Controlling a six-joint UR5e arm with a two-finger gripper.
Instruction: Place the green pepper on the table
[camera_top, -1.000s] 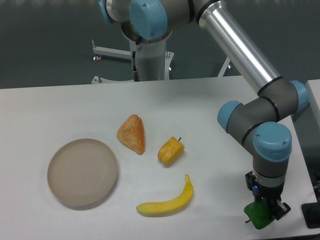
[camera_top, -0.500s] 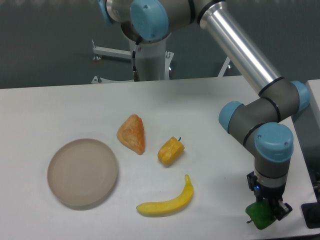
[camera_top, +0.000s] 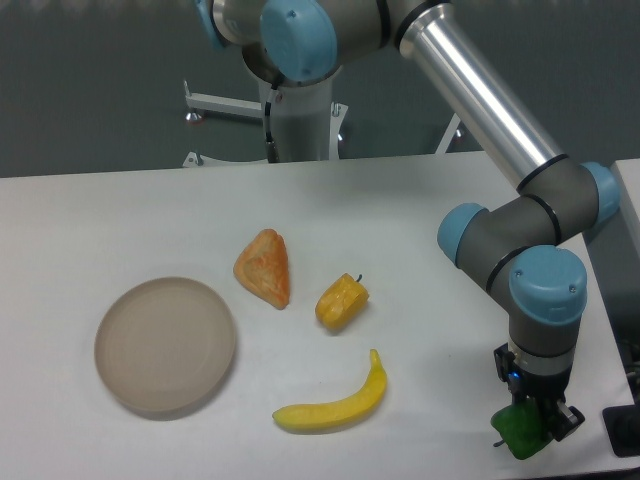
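The gripper (camera_top: 538, 425) points down, somewhat tilted, at the near right corner of the table (camera_top: 420, 210), its two dark fingers closed on the green pepper (camera_top: 518, 433). The pepper sits low between them, at or just above the white tabletop (whether it actually touches the surface cannot be told from this view). Only its left and lower part shows; the rest is hidden behind the fingers.

Above the gripper the arm's grey and blue wrist joints stack upward, and a long silver link runs up and to the left toward the robot's base behind the table.

Well to the left of the gripper lies a banana (camera_top: 336, 399), curved, with its stem end raised toward the right. Just above it sits the yellow-orange pepper (camera_top: 341, 301) with a short dark stem, and beside that, to its left, an orange wedge-shaped toy pastry (camera_top: 264, 267). Furthest left rests a round beige plate (camera_top: 165, 345).
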